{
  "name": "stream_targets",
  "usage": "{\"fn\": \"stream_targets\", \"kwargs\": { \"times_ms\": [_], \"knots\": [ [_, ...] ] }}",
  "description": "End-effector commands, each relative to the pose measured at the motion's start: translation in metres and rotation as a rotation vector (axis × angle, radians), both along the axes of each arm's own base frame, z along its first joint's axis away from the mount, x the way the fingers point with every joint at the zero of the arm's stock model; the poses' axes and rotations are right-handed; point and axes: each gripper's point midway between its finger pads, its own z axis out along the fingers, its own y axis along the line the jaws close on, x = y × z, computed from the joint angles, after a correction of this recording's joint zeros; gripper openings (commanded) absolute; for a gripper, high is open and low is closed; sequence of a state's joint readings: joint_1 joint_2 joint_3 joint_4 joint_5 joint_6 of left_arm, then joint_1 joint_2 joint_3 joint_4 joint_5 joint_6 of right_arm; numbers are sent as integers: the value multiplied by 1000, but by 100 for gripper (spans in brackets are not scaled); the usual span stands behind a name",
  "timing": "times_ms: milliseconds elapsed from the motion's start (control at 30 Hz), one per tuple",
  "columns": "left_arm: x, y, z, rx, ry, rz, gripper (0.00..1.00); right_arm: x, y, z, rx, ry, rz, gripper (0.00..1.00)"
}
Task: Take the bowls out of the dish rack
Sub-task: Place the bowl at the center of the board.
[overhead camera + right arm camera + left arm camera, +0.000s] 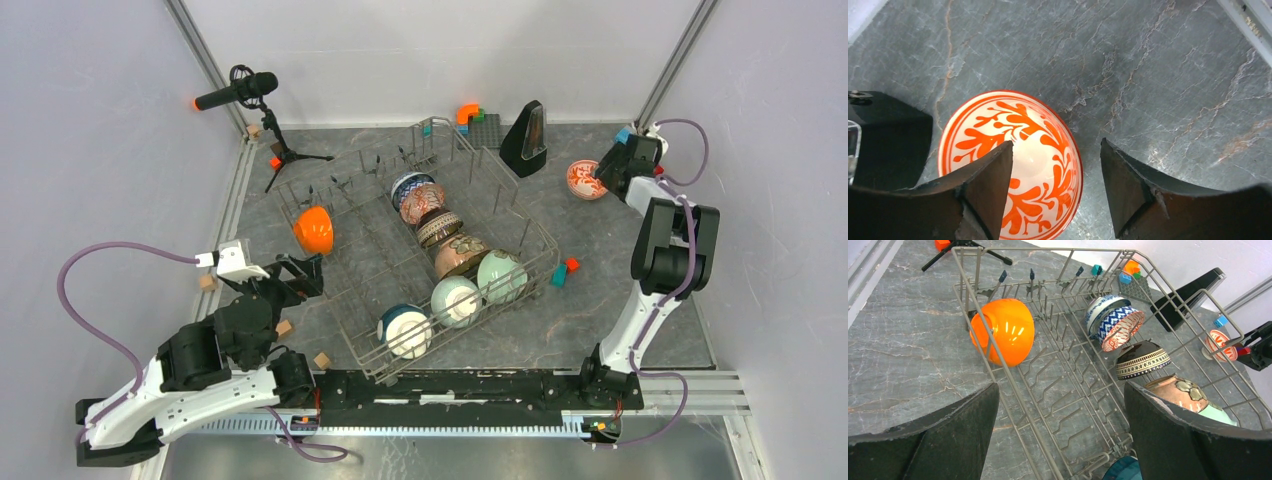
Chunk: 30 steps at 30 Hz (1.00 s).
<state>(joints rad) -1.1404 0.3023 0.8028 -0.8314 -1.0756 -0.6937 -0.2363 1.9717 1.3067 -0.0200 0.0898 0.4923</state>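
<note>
The grey wire dish rack (360,255) sits mid-table with a row of bowls on edge: blue-white (410,186), red-lattice (422,204), striped (439,228), tan (460,255), mint green (501,276), white (456,300) and teal (405,330). An orange bowl (314,230) leans at the rack's left side. A red-floral bowl (1018,165) stands upright on the table at far right (583,180). My right gripper (1057,145) is open over it, one finger above its inside, the other outside the rim. My left gripper (1060,387) is open over the rack's near left side, holding nothing.
A microphone on a tripod (240,92) stands at the back left. A black wedge-shaped object (527,140) and a grey baseplate with coloured blocks (478,122) are behind the rack. Red and teal blocks (566,272) lie right of it, small wooden cubes (322,360) near its front-left corner.
</note>
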Motion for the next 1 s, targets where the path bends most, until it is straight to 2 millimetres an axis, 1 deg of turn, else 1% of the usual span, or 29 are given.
{"fn": "stream_targets", "kwargs": {
  "times_ms": [0, 33, 67, 100, 167, 200, 267, 300, 333, 367, 433, 500, 533, 567, 600, 633, 667, 733, 767, 800, 833, 867, 967],
  "knots": [
    [1, 8, 4, 9, -22, 38, 100, 9, -1, 76, -36, -164, -17, 71],
    [1, 9, 4, 5, -23, 39, 100, 10, 3, 90, -43, -191, -18, 72],
    [1, 9, 4, -1, -23, 38, 100, 7, 8, 102, -45, -198, -18, 73],
    [1, 9, 4, -5, -24, 39, 100, 6, 13, 120, -55, -227, -18, 73],
    [1, 10, 5, -16, -27, 44, 100, 6, 31, 159, -71, -299, 5, 73],
    [1, 11, 5, -22, -28, 46, 100, 5, 43, 181, -79, -338, 26, 73],
    [1, 12, 6, -27, -31, 52, 100, 0, 71, 222, -99, -420, 73, 73],
    [1, 12, 6, -29, -32, 56, 100, -3, 88, 238, -108, -456, 106, 73],
    [1, 13, 6, -28, -33, 59, 100, -9, 100, 257, -122, -500, 133, 73],
    [1, 13, 6, -28, -32, 60, 100, -16, 129, 275, -126, -538, 196, 73],
    [2, 12, 6, -26, -31, 63, 100, -33, 166, 300, -137, -594, 282, 72],
    [2, 11, 6, -24, -28, 64, 100, -54, 199, 316, -137, -634, 363, 72],
    [2, 10, 6, -20, -26, 64, 100, -65, 216, 318, -134, -645, 406, 71],
    [3, 9, 5, -15, -23, 66, 100, -78, 228, 324, -136, -663, 441, 71],
    [3, 8, 5, -9, -20, 67, 100, -91, 244, 323, -135, -670, 480, 71],
    [4, 7, 4, -1, -17, 69, 100, -104, 256, 323, -142, -680, 511, 71],
    [5, 5, 5, 8, -14, 70, 100, -117, 271, 318, -140, -680, 550, 71],
    [8, 0, 4, 36, -3, 69, 100, -144, 295, 312, -129, -709, 617, 71],
    [9, -4, 4, 55, 6, 62, 100, -155, 304, 302, -123, -710, 652, 71],
    [10, -9, 4, 70, 13, 51, 100, -166, 312, 299, -108, -723, 678, 71],
    [11, -16, 2, 93, 24, 30, 100, -177, 322, 291, -88, -719, 726, 71],
    [13, -23, 1, 117, 34, 11, 100, -186, 330, 288, -70, -722, 781, 71],
    [15, -40, 0, 166, 60, -43, 100, -214, 358, 268, -48, -683, 967, 71]
  ]
}}
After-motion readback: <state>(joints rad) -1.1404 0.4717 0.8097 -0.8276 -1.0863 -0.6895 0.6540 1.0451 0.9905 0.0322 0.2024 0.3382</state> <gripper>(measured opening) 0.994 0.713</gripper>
